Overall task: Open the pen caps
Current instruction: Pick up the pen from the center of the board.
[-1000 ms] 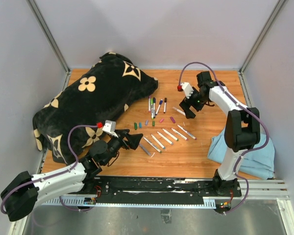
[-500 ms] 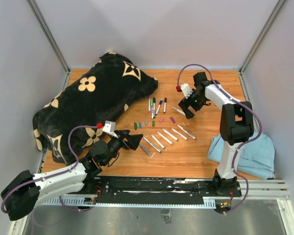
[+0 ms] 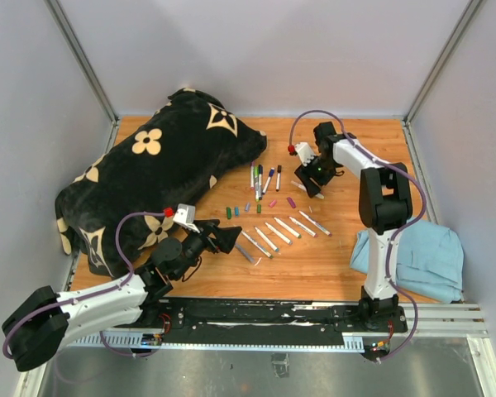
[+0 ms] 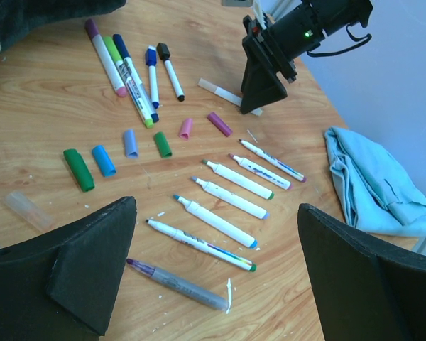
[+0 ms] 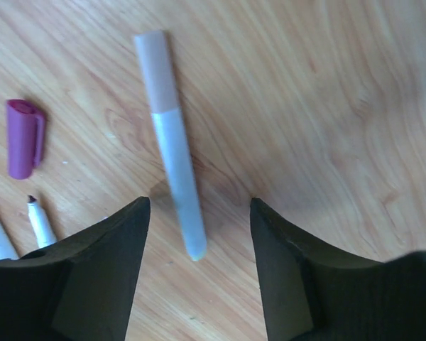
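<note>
right gripper (image 5: 199, 209) straddled a white marker (image 5: 175, 163), pale cap (image 5: 155, 71) on, jaws apart and clear of it, left gripper (image 4: 216, 213) sat wide open

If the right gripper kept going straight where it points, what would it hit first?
Probably the pale marker lying on the table, right between the right gripper and its open fingers; the table just after. Depth is hard to judge.
</note>
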You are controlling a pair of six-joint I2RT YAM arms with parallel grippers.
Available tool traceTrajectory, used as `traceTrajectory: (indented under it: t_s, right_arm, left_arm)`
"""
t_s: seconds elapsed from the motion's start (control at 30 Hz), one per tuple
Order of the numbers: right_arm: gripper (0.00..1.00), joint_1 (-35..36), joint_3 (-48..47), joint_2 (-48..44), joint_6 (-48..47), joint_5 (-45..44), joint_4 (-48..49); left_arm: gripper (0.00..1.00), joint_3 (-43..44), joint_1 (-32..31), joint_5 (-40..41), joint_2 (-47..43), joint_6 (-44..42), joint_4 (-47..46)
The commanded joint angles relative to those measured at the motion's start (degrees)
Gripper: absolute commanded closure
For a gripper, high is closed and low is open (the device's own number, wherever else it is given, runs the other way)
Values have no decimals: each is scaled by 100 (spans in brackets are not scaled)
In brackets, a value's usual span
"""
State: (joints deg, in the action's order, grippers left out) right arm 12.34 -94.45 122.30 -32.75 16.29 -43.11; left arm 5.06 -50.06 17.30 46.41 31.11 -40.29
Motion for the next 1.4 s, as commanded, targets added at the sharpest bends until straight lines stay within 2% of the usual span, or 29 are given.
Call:
traceTrajectory:
  t_s: [0.0,0.3,0.57,0.97,1.37]
  right_arm:
    - [42,239,-128,63,12,75,-255]
    - [60,341,-4,97,-110,30,-277]
    - [72,589,181,22,-278,-267,-234]
    - [98,621,315,-51,-372,-217,-295]
    - [99,623,413,-232,-357,-163,-286]
  left_arm:
    - [1,-40,5,54,48,-1,-233]
    - [1,-58,5,11,58,70,-259]
    - [1,-66,5,-27,79,131,-299]
    - [1,-67,5,-68,93,184,-345]
    - [1,-58,5,-199,232,296,-543]
